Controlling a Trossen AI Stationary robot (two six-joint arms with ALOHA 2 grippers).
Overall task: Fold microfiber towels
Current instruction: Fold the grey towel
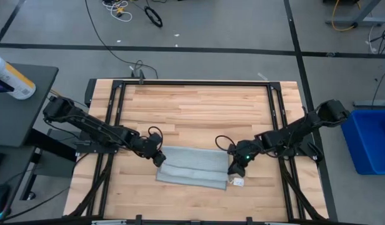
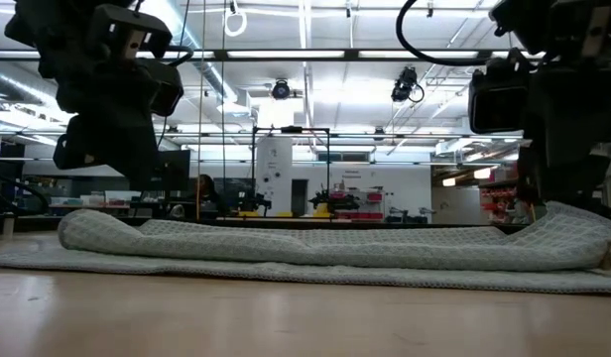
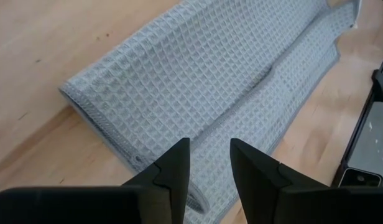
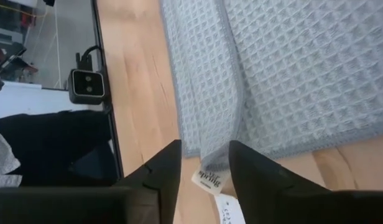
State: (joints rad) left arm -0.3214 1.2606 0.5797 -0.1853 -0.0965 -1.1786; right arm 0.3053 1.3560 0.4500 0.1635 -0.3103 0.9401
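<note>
The light grey-blue microfiber towel [image 1: 194, 166] lies folded over on the wooden table near its front edge. The upper layer [image 3: 198, 81] leaves a strip of the lower layer [image 3: 291, 93] bare. A white tag [image 4: 210, 180] sticks out at the towel's near right corner. My left gripper [image 3: 210, 168] hovers open over the towel's left end [image 1: 160, 164]. My right gripper [image 4: 205, 171] is open at the right end, its fingers on either side of the corner above the tag. My right gripper comes slanting down from the table's right, and its fingers flank the towel's near right corner [image 4: 207, 149]. Whether they touch the cloth, I cannot tell. The towel's upper layer bulges up at its ends.
Black frame rails [image 1: 117, 112] run along the table's left, right and far sides. A blue bin [image 1: 367, 140] stands off the right edge. A spray bottle [image 1: 11, 78] lies on a dark side table at left. Bare wood [image 1: 199, 109] shows beyond the towel.
</note>
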